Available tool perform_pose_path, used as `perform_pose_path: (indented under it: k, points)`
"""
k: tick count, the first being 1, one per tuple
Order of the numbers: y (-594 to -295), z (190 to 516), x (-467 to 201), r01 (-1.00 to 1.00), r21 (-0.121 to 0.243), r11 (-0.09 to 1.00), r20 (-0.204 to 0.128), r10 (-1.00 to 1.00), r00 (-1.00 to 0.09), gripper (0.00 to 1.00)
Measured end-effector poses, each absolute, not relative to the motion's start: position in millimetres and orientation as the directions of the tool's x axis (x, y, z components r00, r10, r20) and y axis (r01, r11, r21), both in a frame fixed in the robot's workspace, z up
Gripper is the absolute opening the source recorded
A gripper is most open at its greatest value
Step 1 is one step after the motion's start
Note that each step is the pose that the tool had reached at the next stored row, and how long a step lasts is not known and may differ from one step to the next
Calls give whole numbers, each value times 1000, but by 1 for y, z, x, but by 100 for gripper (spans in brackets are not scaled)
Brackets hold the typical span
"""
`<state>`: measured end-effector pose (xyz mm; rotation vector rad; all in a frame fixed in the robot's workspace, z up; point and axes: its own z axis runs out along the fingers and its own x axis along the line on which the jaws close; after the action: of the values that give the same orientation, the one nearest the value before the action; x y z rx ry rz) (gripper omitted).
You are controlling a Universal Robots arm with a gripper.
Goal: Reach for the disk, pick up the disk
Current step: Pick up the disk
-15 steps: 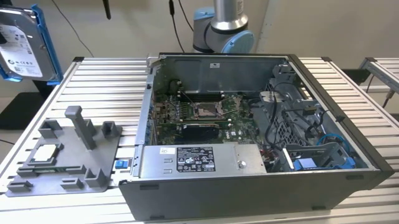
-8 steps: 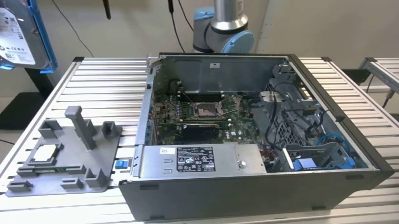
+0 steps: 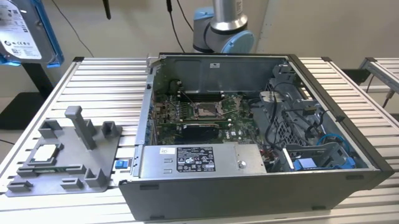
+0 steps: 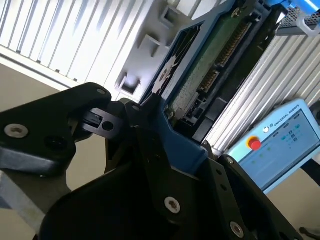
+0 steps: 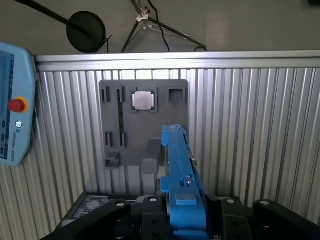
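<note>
Over the ribbed aluminium bench [image 3: 93, 79], the flat silver-grey, blue-framed disk [image 3: 22, 32] hangs at the exterior view's upper left, pinched between black fingers [image 4: 142, 137].

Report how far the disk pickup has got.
Reach and grasp look done: the gripper is shut on the blue bracket of the disk. In hand: the disk, held in the air off the slatted table, above the grey fixture. Left: nothing of the pickup that shows.
</note>
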<state>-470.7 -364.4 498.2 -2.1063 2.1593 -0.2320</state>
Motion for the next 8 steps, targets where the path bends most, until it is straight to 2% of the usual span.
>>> perform_pose_path:
  k: [8]
  points:
    - [-364, 523, -471, -981, -190, 22, 24, -999, -27, 0]
